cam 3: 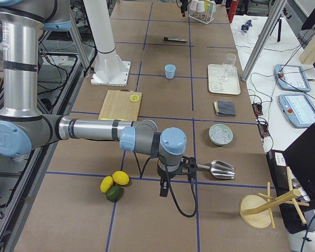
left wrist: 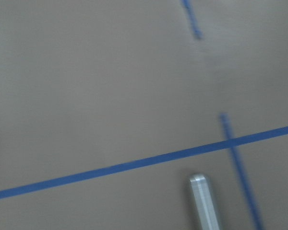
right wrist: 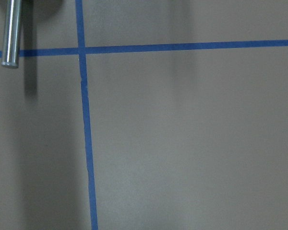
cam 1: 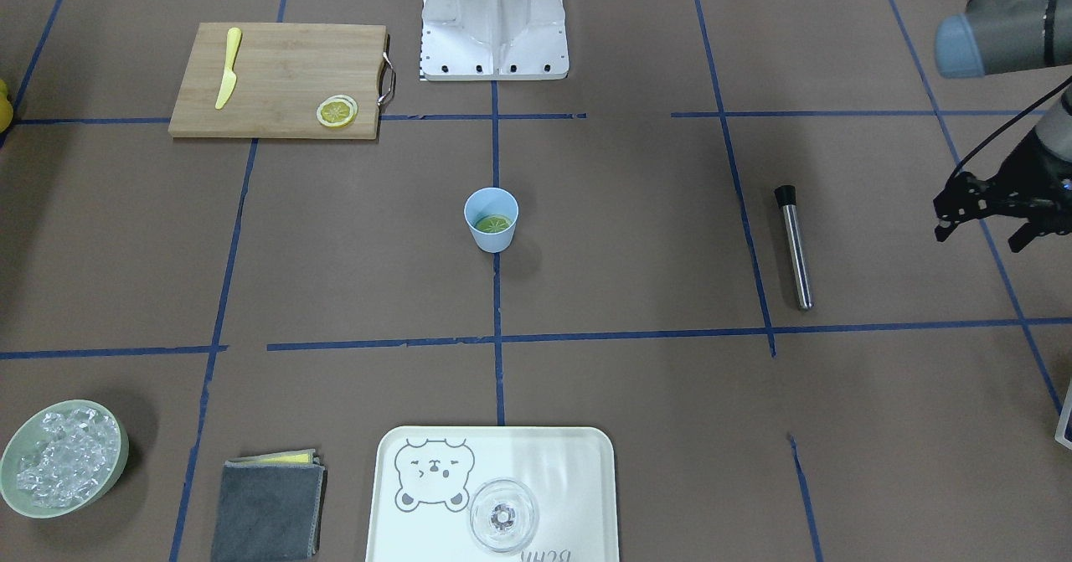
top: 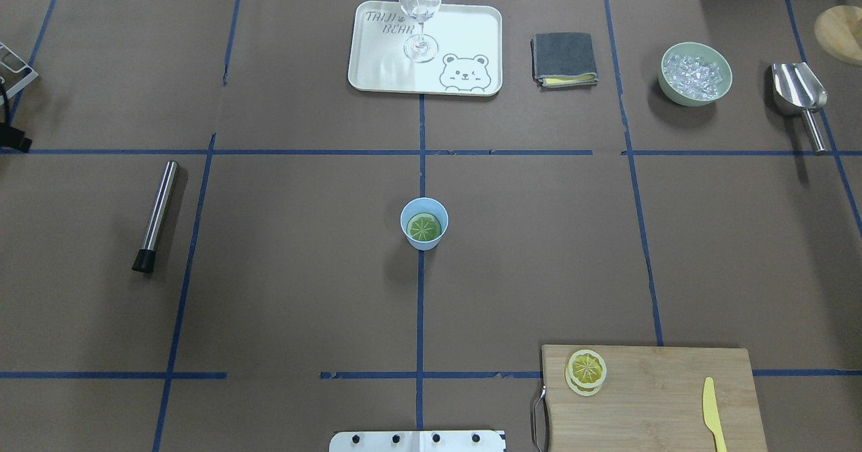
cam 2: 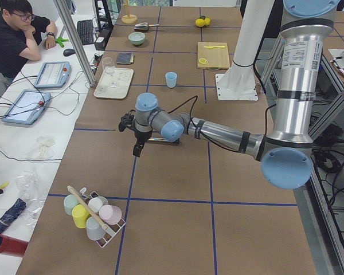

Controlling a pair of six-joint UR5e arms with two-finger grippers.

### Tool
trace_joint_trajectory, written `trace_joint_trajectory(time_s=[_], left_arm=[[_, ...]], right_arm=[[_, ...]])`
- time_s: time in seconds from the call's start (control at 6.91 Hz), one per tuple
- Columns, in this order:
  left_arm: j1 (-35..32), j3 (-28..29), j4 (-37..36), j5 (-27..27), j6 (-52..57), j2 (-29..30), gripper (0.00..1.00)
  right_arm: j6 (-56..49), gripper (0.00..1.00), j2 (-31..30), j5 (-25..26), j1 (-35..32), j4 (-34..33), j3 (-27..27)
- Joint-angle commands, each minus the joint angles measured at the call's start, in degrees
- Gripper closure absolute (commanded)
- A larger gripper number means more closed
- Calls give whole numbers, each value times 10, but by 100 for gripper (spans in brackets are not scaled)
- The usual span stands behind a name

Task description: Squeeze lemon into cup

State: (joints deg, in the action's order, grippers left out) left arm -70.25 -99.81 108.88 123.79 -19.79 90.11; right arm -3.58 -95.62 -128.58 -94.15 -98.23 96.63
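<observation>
The light-blue cup [cam 1: 492,242] stands upright at the table's centre, also in the overhead view [top: 423,244]. A round lemon slice [cam 1: 492,224] lies flat inside it and looks greenish [top: 425,226]. Two more overlapping lemon slices [cam 1: 337,111] lie on the cutting board [cam 1: 276,85], also seen from overhead [top: 586,369]. My left gripper [cam 1: 980,234] hovers open and empty at the table's end, beyond the muddler, far from the cup. My right gripper [cam 3: 177,170] shows only in the exterior right view, near the scoop; it is open.
A steel muddler [cam 1: 794,248] lies between the cup and my left gripper. A yellow knife [cam 1: 228,68] lies on the board. On the operators' side are a tray [cam 1: 578,470] with a clear glass [cam 1: 502,513], a grey cloth [cam 1: 268,507], an ice bowl [cam 1: 63,457] and a scoop [top: 801,95].
</observation>
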Motion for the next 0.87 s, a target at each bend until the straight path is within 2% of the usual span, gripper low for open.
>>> trace_joint_trajectory(time_s=[0.0, 0.14, 0.29, 0.43, 0.72], left_arm=[[-78, 8, -83, 8, 148, -18, 0], [-128, 8, -159, 10, 201, -13, 0], [-173, 10, -189, 27, 256, -17, 0], [-209, 23, -192, 76, 272, -25, 0], [-212, 28, -191, 93, 264, -30, 0]], right_arm=[[0, 0, -4, 0, -1, 0, -1], [1, 0, -4, 0, 0, 0, -1], [1, 0, -3, 0, 0, 0, -1], [1, 0, -2, 0, 0, 0, 0], [0, 0, 3, 2, 0, 1, 0]])
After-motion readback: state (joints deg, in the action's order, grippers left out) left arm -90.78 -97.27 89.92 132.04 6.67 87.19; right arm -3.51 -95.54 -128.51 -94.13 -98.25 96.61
